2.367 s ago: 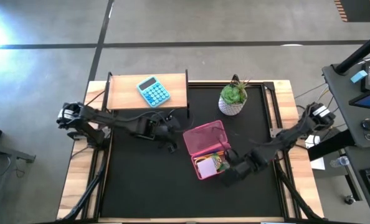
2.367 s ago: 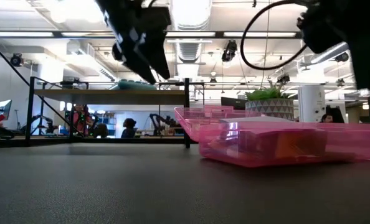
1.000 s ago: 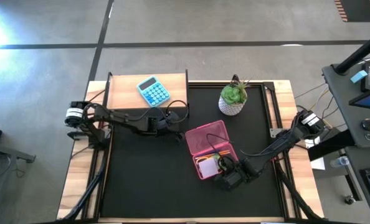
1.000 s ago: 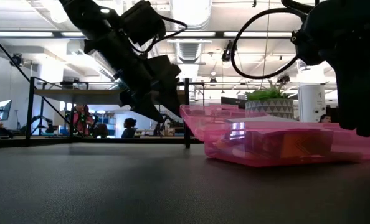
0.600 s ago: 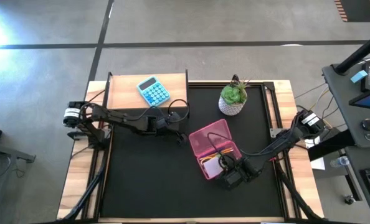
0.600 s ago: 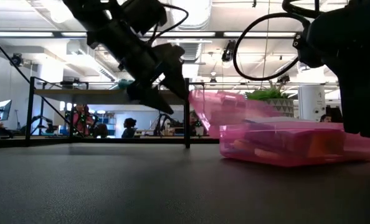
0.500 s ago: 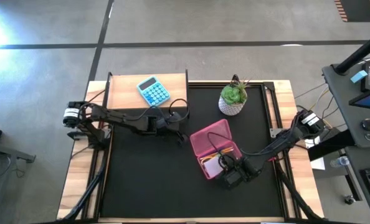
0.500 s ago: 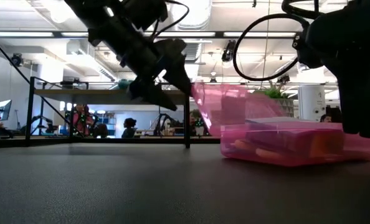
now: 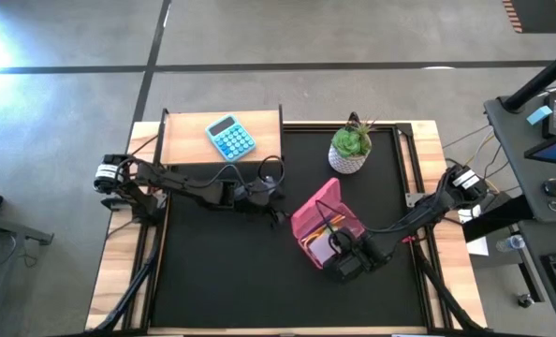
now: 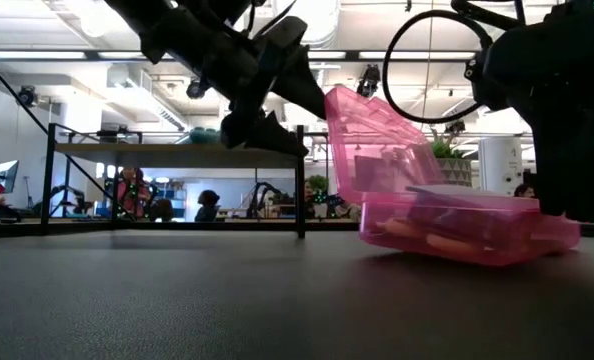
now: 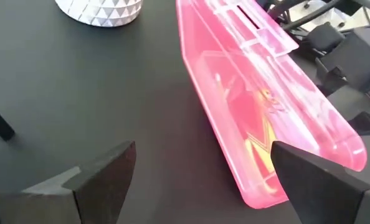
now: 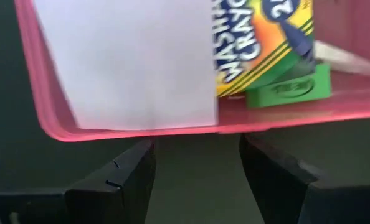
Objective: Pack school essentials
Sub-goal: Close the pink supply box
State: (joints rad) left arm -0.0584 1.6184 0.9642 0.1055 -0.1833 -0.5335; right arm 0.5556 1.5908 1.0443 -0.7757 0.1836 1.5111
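My left gripper (image 11: 197,171) is wide open, holding nothing, pushing the lid (image 10: 372,140) half up. The supplies (image 12: 260,43) sit inside the box (image 9: 339,245). The lid could slip off my finger and fall back open.

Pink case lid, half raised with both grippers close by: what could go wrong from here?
The pink case lid stands tilted, and the open left gripper only nudges it, so it might drop back open. The case base looks tipped and could slide toward the open right gripper. The crayon box might block closing.
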